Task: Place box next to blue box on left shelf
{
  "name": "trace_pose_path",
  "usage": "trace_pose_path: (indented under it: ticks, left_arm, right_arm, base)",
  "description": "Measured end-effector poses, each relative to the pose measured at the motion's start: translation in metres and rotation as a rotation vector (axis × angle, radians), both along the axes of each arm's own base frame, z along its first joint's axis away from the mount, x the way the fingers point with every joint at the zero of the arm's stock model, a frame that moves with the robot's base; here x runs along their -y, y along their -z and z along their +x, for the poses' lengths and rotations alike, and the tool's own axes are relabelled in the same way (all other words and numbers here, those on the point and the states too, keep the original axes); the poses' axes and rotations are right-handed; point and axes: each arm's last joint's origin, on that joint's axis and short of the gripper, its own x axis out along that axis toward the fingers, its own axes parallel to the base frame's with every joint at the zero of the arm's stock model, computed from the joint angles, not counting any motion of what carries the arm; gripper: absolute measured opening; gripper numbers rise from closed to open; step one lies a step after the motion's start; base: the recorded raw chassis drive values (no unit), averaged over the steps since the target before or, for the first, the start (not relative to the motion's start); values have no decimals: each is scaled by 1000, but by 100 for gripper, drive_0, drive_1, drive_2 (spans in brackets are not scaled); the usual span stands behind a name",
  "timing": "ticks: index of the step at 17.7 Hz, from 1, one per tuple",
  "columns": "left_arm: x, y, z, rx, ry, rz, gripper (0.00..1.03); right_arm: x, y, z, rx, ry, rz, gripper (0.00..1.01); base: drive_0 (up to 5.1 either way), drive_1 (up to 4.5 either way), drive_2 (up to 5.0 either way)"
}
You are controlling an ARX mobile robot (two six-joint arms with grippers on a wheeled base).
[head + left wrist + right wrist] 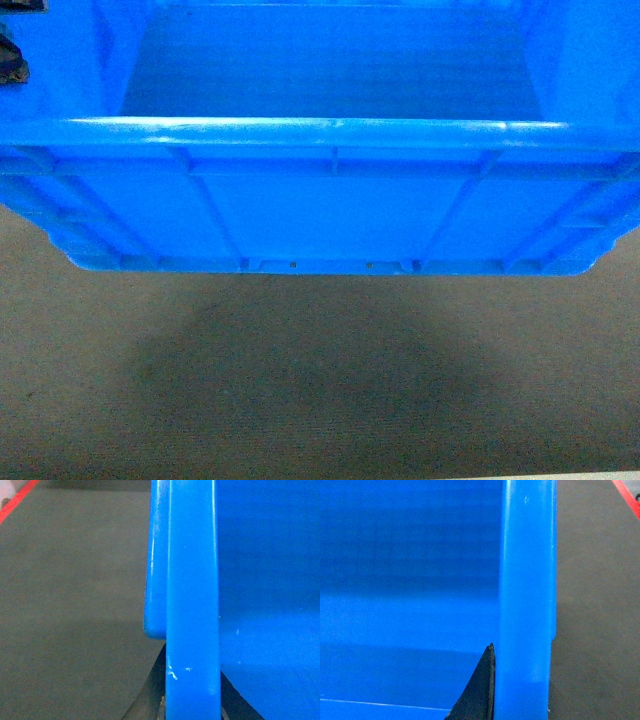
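The blue crate (330, 200) hangs above the grey carpet (300, 380), its shadow beneath it, nothing visible inside. Left tool (192, 710) straddles its left rim, a dark finger (150, 695) on each side. Right tool (520, 712) is clamped on the right rim.

Beneath us lies a floor (330, 400) of dull grey-brown carpet with a fine woven texture, filling the lower half of our head view. A broad, soft shadow (300, 350) darkens its middle, under the raised blue box (330, 210), which does not touch the carpet in this view. At the bottom right corner a thin pale strip (560, 474) edges the carpet. In our left wrist view the same carpet runs to a red line (17, 500) at the top left corner; our right wrist view shows another red line (627, 497) at its top right.
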Motion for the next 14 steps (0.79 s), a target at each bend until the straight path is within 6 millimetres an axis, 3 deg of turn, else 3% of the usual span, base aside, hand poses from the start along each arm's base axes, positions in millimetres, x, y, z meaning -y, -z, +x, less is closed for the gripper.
trace_pose_path:
  ticks: [14]
  left_arm:
    - [1,0,0,1,2,0,6]
  right_arm:
    - [0,0,0,0,2,-1,7]
  base:
    - [-164,-164,-164]
